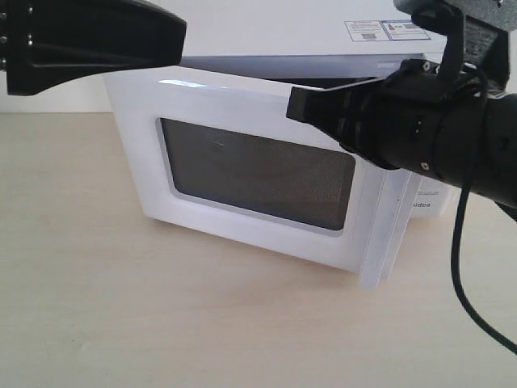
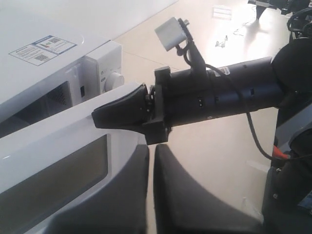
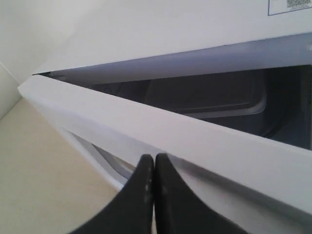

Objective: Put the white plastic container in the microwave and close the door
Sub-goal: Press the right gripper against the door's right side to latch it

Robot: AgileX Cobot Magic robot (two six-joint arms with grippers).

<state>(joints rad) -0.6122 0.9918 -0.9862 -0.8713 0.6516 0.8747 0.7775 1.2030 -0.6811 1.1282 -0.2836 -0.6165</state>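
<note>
The white microwave (image 1: 323, 32) stands at the back with its door (image 1: 137, 145) part open, dark window facing the front. My right gripper (image 1: 292, 103) is shut with nothing in it, its tip against the door's upper edge (image 3: 195, 141). The right wrist view shows that tip (image 3: 154, 157) at the door, with the dark cavity (image 3: 209, 92) behind. A rounded rectangular shape lies dimly in there; I cannot tell whether it is the white plastic container. My left gripper (image 1: 182, 36) hangs shut and empty above the door's hinge side, its fingertips (image 2: 151, 146) over the door (image 2: 58, 146).
The microwave rests on a light wooden table (image 1: 161, 323). A round white dial (image 2: 115, 80) sits on its control panel and stickers (image 1: 386, 31) on its top. A black cable (image 1: 456, 267) hangs from the right arm.
</note>
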